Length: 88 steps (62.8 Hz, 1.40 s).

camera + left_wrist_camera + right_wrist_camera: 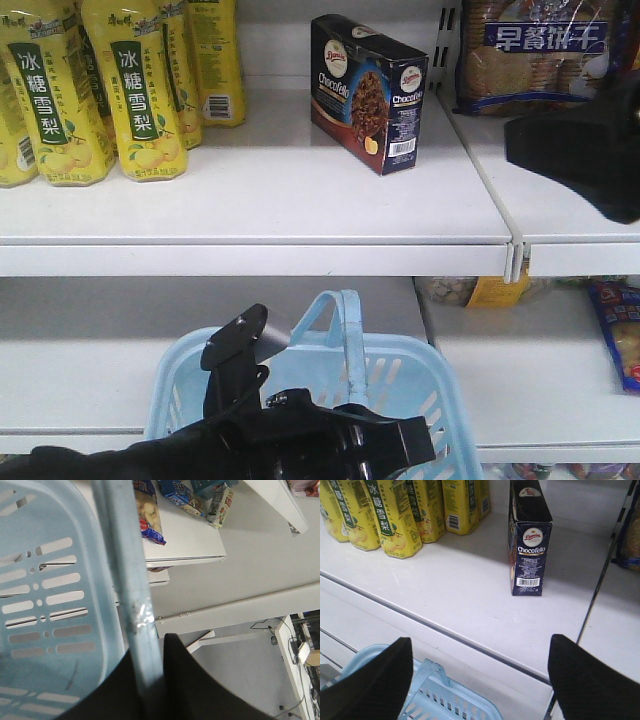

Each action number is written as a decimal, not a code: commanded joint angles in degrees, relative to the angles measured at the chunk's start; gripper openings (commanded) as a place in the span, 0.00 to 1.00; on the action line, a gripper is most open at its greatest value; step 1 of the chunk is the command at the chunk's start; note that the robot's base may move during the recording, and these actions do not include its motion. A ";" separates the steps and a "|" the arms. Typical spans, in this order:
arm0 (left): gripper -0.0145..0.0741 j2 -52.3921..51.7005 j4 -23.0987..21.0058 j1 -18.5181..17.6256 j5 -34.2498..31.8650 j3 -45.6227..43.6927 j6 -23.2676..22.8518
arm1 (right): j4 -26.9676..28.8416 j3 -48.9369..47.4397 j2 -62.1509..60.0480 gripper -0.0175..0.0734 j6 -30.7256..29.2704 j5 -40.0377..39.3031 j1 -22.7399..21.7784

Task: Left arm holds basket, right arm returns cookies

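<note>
Standing upright on the upper shelf (260, 200), the cookies (368, 92) look returned. The right gripper (480, 675) is spread wide, empty, so next comes withdrawal. The left gripper (150, 680) clamps the basket (400, 390) handle.

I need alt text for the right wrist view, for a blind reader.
A dark cookies box stands upright on a white shelf, right of yellow drink bottles. The open right gripper frames the view, above a light blue basket.
</note>
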 commanded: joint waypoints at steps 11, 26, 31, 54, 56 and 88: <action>0.16 -2.22 0.38 -0.23 -2.31 -2.01 0.27 | -0.49 1.21 -9.30 0.77 -1.89 -1.42 -0.13; 0.16 -2.22 0.38 -0.23 -2.31 -2.01 0.27 | -1.04 20.55 -22.75 0.77 -1.98 -13.03 -0.13; 0.16 -2.22 0.38 -0.23 -2.31 -2.01 0.27 | -2.62 26.39 -27.49 0.77 -1.98 -16.22 -0.13; 0.16 -2.22 0.38 -0.23 -2.31 -2.01 0.27 | -4.89 40.89 -45.76 0.77 -2.19 -22.02 -0.13; 0.16 -2.22 0.38 -0.23 -2.31 -2.01 0.27 | -4.89 41.24 -46.59 0.77 -2.19 -22.22 -0.13; 0.16 -2.22 0.38 -0.23 -2.31 -2.01 0.27 | -4.59 41.70 -47.63 0.39 -2.19 -22.08 -0.13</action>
